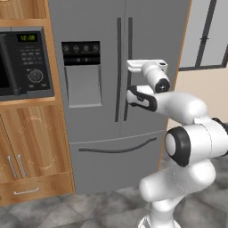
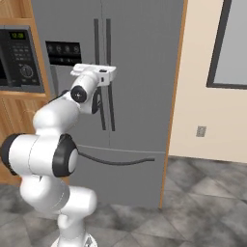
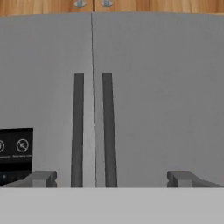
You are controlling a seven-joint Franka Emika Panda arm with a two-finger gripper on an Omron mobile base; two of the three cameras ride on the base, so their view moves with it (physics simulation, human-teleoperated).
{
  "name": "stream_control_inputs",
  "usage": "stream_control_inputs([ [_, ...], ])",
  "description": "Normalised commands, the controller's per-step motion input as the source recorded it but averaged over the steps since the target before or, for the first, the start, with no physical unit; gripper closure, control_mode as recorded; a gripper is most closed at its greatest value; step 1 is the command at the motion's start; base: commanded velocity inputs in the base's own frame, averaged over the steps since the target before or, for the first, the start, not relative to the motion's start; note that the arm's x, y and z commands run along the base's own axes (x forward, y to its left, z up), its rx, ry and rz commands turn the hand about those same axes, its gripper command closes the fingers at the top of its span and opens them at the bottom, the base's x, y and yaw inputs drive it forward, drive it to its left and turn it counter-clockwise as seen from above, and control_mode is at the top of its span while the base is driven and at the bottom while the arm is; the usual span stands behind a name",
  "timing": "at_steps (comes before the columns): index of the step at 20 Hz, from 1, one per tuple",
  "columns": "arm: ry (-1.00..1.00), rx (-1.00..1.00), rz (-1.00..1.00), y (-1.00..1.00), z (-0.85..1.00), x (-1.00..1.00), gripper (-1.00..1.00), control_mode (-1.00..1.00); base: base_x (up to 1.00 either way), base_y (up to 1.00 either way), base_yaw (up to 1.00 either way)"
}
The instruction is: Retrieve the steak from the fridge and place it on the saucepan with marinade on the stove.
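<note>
Gripper (image 3: 111, 178) jaws stand wide apart and hold nothing — in the hand view the two fingertips (image 3: 43, 178) rise far to either side, with the fridge's (image 3: 166, 87) two dark vertical handles (image 3: 108, 129) between them, nearer the left tip. The hand points level at the closed French doors, near the handles at about mid height but apart from them. In the left base view the hand (image 1: 147, 67) sits just right of the door seam, the forearm angling back and down to the elbow and the white body at lower right; in the right base view the hand (image 2: 94, 75) lies across the handles.

Both doors and the wide bottom drawer (image 1: 116, 156) are shut, so the steak cannot be seen. The black dispenser panel is in the fridge's left door; left of the fridge are a microwave (image 1: 24, 62) set in wooden cabinets (image 1: 31, 142), and a grey tiled floor (image 2: 193, 207) below.
</note>
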Motion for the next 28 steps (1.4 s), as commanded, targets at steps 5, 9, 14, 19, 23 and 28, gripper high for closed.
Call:
stream_control_inputs([
  [5, -0.06, 0.00, 0.03, 0.00, 0.00, 0.26, -1.00, -1.00, 0.00, 0.00, 0.00],
  [9, -0.05, 0.00, 0.04, 0.00, 0.00, 0.30, -1.00, -1.00, 0.00, 0.00, 0.00],
  [14, 0.00, 0.00, 0.02, -0.02, 0.00, 0.33, -1.00, -1.00, 0.00, 0.00, 0.00],
  [19, 0.00, 0.00, 0.00, -0.01, 0.00, 0.37, -1.00, -1.00, 0.00, 0.00, 0.00],
  [23, 0.00, 0.00, 0.00, 0.00, 0.00, 0.38, -1.00, -1.00, 0.00, 0.00, 0.00],
  [28, 0.00, 0.00, 0.00, 0.00, 0.00, 0.37, -1.00, -1.00, 0.00, 0.00, 0.00],
])
